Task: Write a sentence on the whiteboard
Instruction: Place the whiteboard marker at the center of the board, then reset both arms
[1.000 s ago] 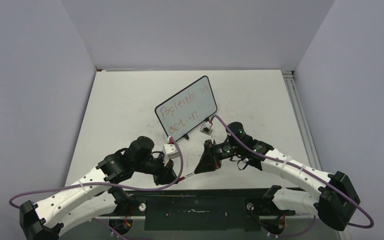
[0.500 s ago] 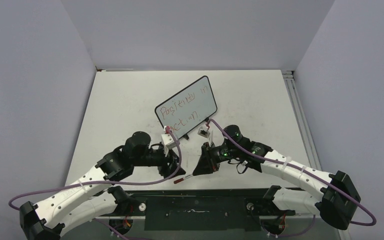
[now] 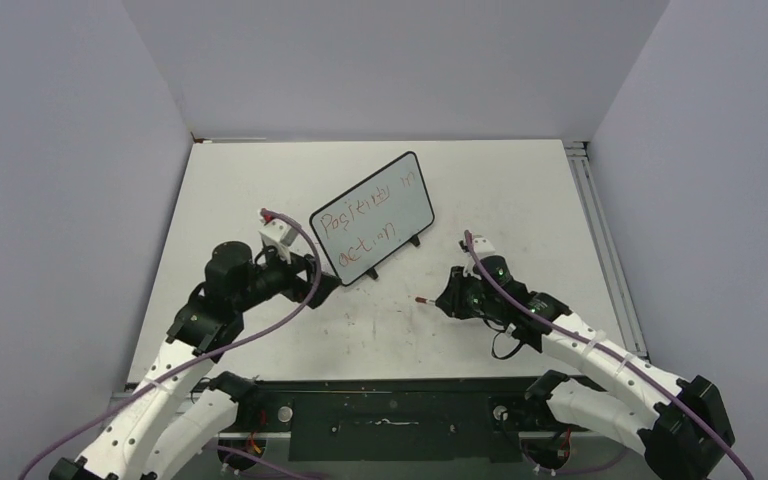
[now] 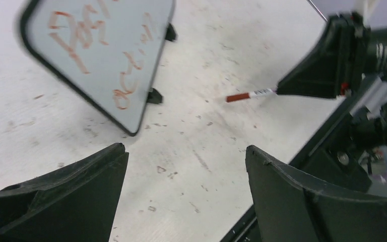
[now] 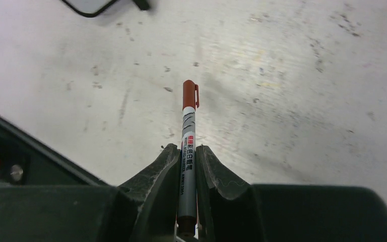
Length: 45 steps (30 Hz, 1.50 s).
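The left arm's black claw (image 3: 322, 284) sits just left of the small black-framed whiteboard with rounded corners (image 3: 372, 217), close to its lower left corner but apart from it. Its jaws stand wide with nothing between them; the left wrist view (image 4: 185, 151) shows only smudged surface in the gap.

The whiteboard (image 4: 101, 50) stands tilted on two little black feet near the middle of the large white smudged surface (image 3: 520, 200), turned so that its right end lies farther back. The reddish handwritten sentence (image 3: 360, 225) runs across its face in two slanted lines (image 4: 80, 38).

Behind the whiteboard, bare surface reaches to the far edge at the wall. In front of it, a stained strip runs to the black near edge.

Right of the whiteboard's near feet, the grey marker with a reddish-brown cap (image 3: 422, 299) points left, cap outward (image 5: 189, 116). The right arm's black claw (image 3: 447, 298) is clamped narrowly on its barrel (image 5: 186, 151), well apart from the whiteboard. A broad stretch of surface lies between that claw and the right edge.
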Tool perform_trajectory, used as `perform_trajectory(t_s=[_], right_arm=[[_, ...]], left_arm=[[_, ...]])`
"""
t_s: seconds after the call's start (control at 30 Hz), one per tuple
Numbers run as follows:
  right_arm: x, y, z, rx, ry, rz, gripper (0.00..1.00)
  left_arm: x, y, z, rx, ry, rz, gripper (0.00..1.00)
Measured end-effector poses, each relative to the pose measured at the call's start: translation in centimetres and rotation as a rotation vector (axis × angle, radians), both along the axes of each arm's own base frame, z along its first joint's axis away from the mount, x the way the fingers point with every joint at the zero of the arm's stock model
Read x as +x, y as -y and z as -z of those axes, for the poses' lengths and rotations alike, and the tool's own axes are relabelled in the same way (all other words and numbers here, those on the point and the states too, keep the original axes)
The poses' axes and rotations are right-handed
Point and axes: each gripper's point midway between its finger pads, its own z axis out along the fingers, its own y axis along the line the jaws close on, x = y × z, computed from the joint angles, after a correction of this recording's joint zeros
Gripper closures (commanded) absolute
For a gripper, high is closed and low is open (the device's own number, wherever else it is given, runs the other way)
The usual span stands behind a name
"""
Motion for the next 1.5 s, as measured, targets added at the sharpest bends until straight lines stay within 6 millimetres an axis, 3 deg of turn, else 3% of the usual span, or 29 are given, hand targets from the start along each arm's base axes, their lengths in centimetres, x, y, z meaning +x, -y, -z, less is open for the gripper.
perform_trajectory(t_s=[0.17, 0.27, 0.4, 0.63, 0.87, 1.0, 1.07, 1.3, 1.5], right_arm=[[0.2, 3.7, 3.9, -0.125, 0.005, 0.146, 0.93], [1.2, 4.6, 4.3, -0.15, 0.045, 0.208, 0.9], [2.3, 5.1, 4.8, -0.167, 0.076, 0.263, 0.81], [2.6, 6.6, 7.2, -0.241, 0.049, 0.337, 0.48], [2.9, 7.4, 7.1, -0.26, 0.064, 0.377, 0.14], [3.0, 8.1, 6.1, -0.268, 0.091, 0.4, 0.01], [3.4, 8.3, 4.7, -0.266, 0.12, 0.413, 0.1], [6.0, 9.7, -1.6, -0.263, 0.238, 0.473, 0.1], [6.5, 13.7, -2.4, -0.308, 0.231, 0.585, 0.1]], left_arm=[[3.1, -5.3, -1.5, -0.051, 0.024, -0.254, 0.11], [4.4, -8.3, -1.7, -0.054, 0.03, -0.398, 0.11], [5.1, -10.7, -0.4, -0.007, -0.008, -0.524, 0.08], [5.1, -12.6, 1.1, 0.057, -0.046, -0.624, 0.03], [5.0, -13.6, 0.9, 0.07, -0.034, -0.681, 0.04], [5.0, -14.4, 0.6, 0.076, -0.016, -0.722, 0.04], [4.9, -14.8, 0.3, 0.074, -0.001, -0.747, 0.04], [4.8, -16.3, -0.5, 0.067, 0.031, -0.839, 0.04], [4.7, -17.5, -0.5, 0.079, 0.024, -0.906, 0.04]])
